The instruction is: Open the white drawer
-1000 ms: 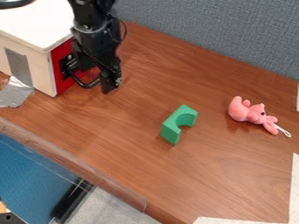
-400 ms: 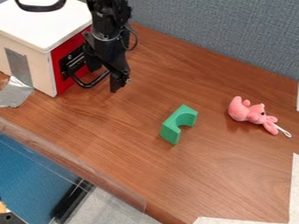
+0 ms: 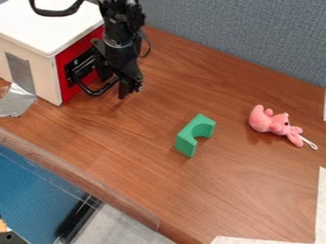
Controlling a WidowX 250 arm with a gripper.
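Background: a grey fabric partition point(image 3: 235, 38) behind a brown wood-grain surface point(image 3: 235, 186). At the lower left, past the surface's edge, I note a blue area point(image 3: 38, 195), a black bar point(image 3: 76, 217) and pale floor point(image 3: 121, 228).

Upper left of the frame: the box point(image 3: 51, 33), white on top with cream sides. Its red front point(image 3: 81, 46) faces right and sits flush with the body, so I log the drawer as closed. A black handle point(image 3: 94, 93) loops out from that front. A grey strip point(image 3: 21, 71) runs down the box's side, and crumpled silver tape point(image 3: 16, 102) lies at its foot, by the left edge.

My arm point(image 3: 121, 28) enters from the top edge, left of centre, and hangs down in front of the red front. A black cable point(image 3: 57, 11) curves over the white top. Claw point(image 3: 115, 87): fingers apart, low over the surface, at the right end of the handle. Contact with the handle: I cannot tell.

Other items: a green block point(image 3: 186, 143) with a curved cutout, near the centre. A pink toy point(image 3: 278, 124) lies at the right, its white loop point(image 3: 312, 144) pointing to the lower right. White paper point(image 3: 321, 209) borders the lower right corner.
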